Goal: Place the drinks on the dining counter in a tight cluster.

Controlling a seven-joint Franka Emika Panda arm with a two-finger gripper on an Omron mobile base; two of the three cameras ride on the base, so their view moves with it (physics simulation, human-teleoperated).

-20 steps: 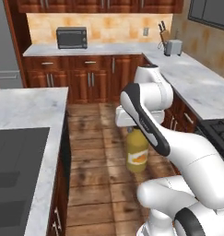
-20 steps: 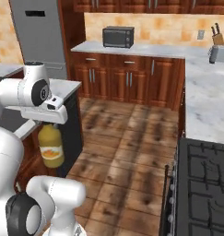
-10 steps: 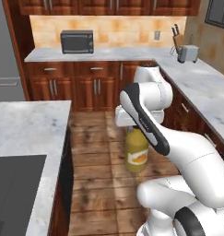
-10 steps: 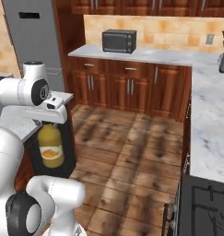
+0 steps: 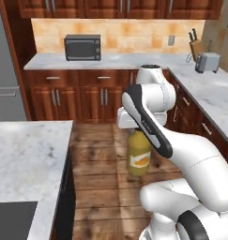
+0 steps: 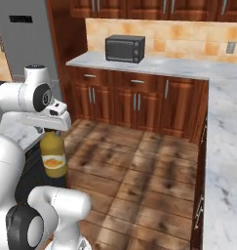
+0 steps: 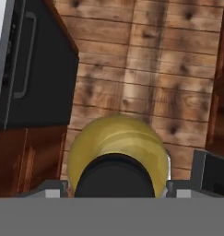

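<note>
one juice jug (image 5: 139, 157) hangs in the middle of the left base view, over the wood floor (image 5: 99, 187). the gripper (image 5: 134, 127) is clamped on its top, but the white arm hides the fingers and the cap there. in the right base view the jug (image 6: 53, 156) is at the left, its top tucked under the hand. it is yellow with an orange label. in the hand view its dark cap (image 7: 116, 177) is cut off at the bottom.
</note>
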